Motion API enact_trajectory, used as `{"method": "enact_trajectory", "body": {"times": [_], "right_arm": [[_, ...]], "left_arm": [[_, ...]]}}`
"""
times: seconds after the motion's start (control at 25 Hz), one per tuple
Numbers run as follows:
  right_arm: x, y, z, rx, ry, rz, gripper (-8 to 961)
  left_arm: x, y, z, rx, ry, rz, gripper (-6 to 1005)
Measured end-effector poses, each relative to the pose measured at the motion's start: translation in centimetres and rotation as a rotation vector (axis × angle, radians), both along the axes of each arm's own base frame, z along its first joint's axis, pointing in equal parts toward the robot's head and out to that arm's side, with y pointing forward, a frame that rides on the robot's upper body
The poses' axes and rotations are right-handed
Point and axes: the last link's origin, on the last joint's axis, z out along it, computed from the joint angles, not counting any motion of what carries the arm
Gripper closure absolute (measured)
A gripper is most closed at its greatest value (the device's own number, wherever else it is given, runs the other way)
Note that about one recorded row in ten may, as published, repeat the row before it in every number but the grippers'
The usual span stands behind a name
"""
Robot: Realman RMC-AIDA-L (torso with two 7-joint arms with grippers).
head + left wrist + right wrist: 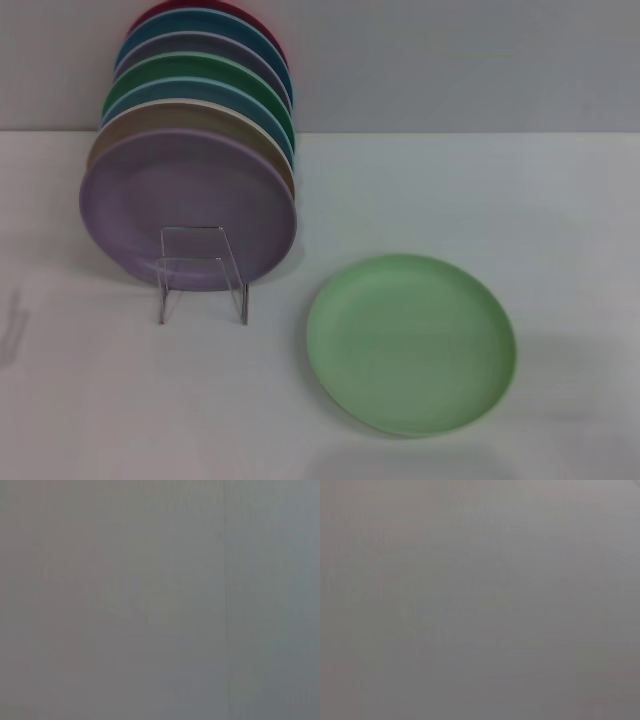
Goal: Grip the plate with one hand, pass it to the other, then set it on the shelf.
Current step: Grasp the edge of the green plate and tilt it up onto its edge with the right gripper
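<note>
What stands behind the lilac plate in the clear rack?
Behind the lilac plate in the rack stands a row of upright plates: only their top rims show, beige, blue, green, red. Their faces and exact number are covered.

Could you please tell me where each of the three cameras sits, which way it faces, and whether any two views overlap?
Head view: sits on the robot's head, looking forward and down at the white table, the pale mint-green plate lying flat, and the clear rack holding a row of upright plates, lilac plate in front. No arm or end effector shows.
Left wrist view: on the left arm's wrist; only a plain grey surface fills it, no body part.
Right wrist view: on the right arm's wrist; likewise plain grey.
Shared: the wrist views share only that featureless grey; neither shows anything seen from the head.
</note>
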Motion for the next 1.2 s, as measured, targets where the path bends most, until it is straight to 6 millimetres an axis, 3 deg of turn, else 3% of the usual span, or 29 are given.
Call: {"method": "enact_trajectory", "body": {"times": [0.4,0.76,0.84,0.88,1.0,1.04,1.08,1.2], "right_arm": [[-0.2,0.8,-0.1,-0.013,-0.003,0.004,129],[0.3,2.1,-0.6,-0.091,-0.029,-0.022,129],[-0.1,3.9,-0.8,-0.166,-0.03,-0.013,129],[-0.1,3.9,-0.8,-0.166,-0.03,-0.013,130],[-1.3,6.7,-0.8,-0.267,-0.043,0.022,130],[-3.0,8.8,-0.4,-0.326,-0.04,0.057,130],[-3.0,8.8,-0.4,-0.326,-0.04,0.057,130],[-6.3,11.5,0.5,-0.395,-0.063,0.086,130]], "left_arm": [[-0.3,-0.3,0.0,-0.01,-0.003,0.007,201],[0.3,1.3,-1.4,-0.086,-0.016,0.007,205],[0.5,1.4,-1.7,-0.098,-0.016,0.0,205],[0.5,1.4,-1.7,-0.098,-0.016,0.0,206],[2.1,1.2,-2.1,-0.097,-0.034,-0.065,207],[2.2,1.1,-2.0,-0.084,-0.024,-0.068,207],[2.3,1.1,-1.9,-0.071,-0.012,-0.071,208],[2.3,1.1,-1.6,-0.046,0.003,-0.066,209]]}}
